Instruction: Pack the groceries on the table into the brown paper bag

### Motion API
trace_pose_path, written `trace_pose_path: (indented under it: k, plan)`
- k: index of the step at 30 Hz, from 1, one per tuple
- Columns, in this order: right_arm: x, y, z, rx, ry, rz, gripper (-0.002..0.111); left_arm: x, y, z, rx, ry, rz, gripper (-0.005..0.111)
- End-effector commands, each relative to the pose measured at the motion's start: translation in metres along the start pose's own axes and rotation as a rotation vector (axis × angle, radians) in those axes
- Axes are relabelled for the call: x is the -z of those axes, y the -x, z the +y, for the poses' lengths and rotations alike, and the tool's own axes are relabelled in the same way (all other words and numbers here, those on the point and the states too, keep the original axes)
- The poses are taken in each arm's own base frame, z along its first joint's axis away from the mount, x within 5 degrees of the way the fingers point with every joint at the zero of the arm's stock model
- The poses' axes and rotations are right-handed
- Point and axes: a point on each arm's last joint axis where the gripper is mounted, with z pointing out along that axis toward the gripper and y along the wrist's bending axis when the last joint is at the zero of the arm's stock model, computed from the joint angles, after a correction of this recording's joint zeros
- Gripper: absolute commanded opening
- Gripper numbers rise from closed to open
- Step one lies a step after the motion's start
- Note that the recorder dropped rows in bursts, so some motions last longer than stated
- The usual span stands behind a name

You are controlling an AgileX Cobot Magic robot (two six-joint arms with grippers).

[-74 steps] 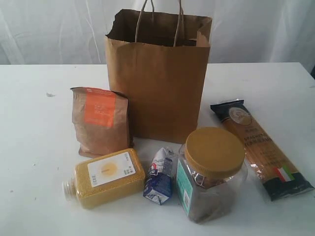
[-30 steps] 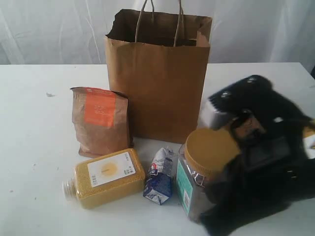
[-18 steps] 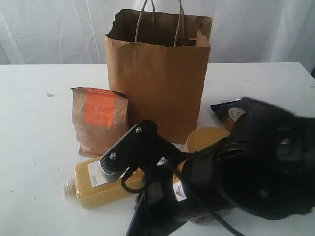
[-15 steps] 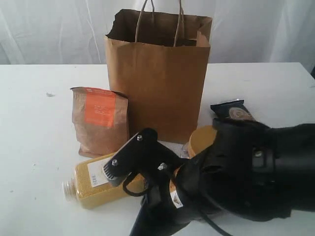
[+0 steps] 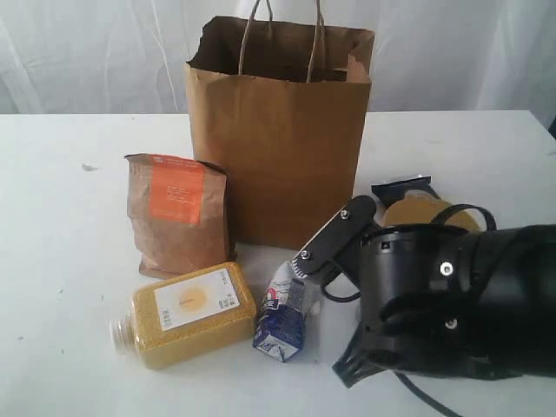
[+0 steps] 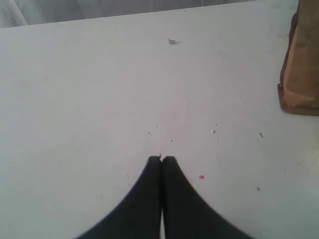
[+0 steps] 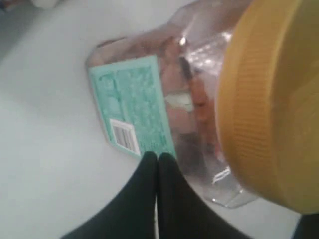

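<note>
- A white table [image 5: 69,261] fills the scene, with a pale curtain [image 5: 87,52] hanging behind it.
- The brown paper bag [image 5: 278,130] stands upright at the back middle of the table, with its mouth open, its rim ragged and its string handles up.
- The clear jar [image 7: 194,109] fills the right wrist view, showing its teal label [image 7: 132,104], a barcode and brownish contents.
- In the exterior view only the jar's yellow lid [image 5: 426,213] shows, right of the bag and behind the black right arm [image 5: 452,304].
- The right gripper [image 7: 157,158] has its jaws pressed together with nothing between them. Its tips lie over the jar's edge beside the label; whether they touch cannot be told.
- The dark end of the spaghetti packet [image 5: 401,187] shows just behind the lid.
- The blue-white carton [image 5: 282,314] sits just left of the arm.
- The yellow grain bottle [image 5: 184,314] lies on its side just left of the carton.
- The brown pouch [image 5: 178,213], with its orange label, stands upright behind the bottle and just beside the bag.
- The left gripper [image 6: 161,159] is closed and empty over bare tabletop with small specks [image 6: 214,131] and a pink dot [image 6: 201,177].
- A brown paper corner shows at the edge of the left wrist view; which item it is cannot be told.
</note>
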Motion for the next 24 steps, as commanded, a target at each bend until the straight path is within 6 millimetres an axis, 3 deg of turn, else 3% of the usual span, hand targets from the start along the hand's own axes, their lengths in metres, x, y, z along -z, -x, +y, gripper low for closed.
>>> trace_pose_path:
  k: [1, 7, 13, 16, 17, 19, 22, 24]
  plan:
    - [-0.011, -0.008, -0.023, -0.073, -0.209, 0.003, 0.0, 0.0, 0.0, 0.0, -0.004, -0.005, -0.006, 0.0]
    - [-0.022, -0.014, -0.032, -0.126, -0.164, -0.016, 0.0, 0.0, 0.0, 0.0, -0.004, -0.005, -0.006, 0.0]
    - [-0.009, -0.021, -0.036, -0.286, -0.046, -0.058, 0.0, 0.0, 0.0, 0.0, -0.004, -0.005, -0.006, 0.0]
    - [0.004, -0.026, -0.032, -0.374, 0.13, -0.053, 0.0, 0.0, 0.0, 0.0, -0.004, -0.005, -0.006, 0.0]
    - [0.014, -0.026, -0.026, -0.399, 0.301, -0.12, 0.0, 0.0, 0.0, 0.0, -0.004, -0.005, -0.006, 0.0]
    - [0.022, -0.027, -0.021, -0.424, 0.45, -0.213, 0.0, 0.0, 0.0, 0.0, -0.004, -0.005, -0.006, 0.0]
    - [0.011, -0.034, -0.022, -0.426, 0.388, -0.233, 0.0, 0.0, 0.0, 0.0, -0.004, -0.005, -0.006, 0.0]
    - [-0.009, -0.047, -0.03, -0.465, 0.191, -0.191, 0.0, 0.0, 0.0, 0.0, -0.004, -0.005, -0.006, 0.0]
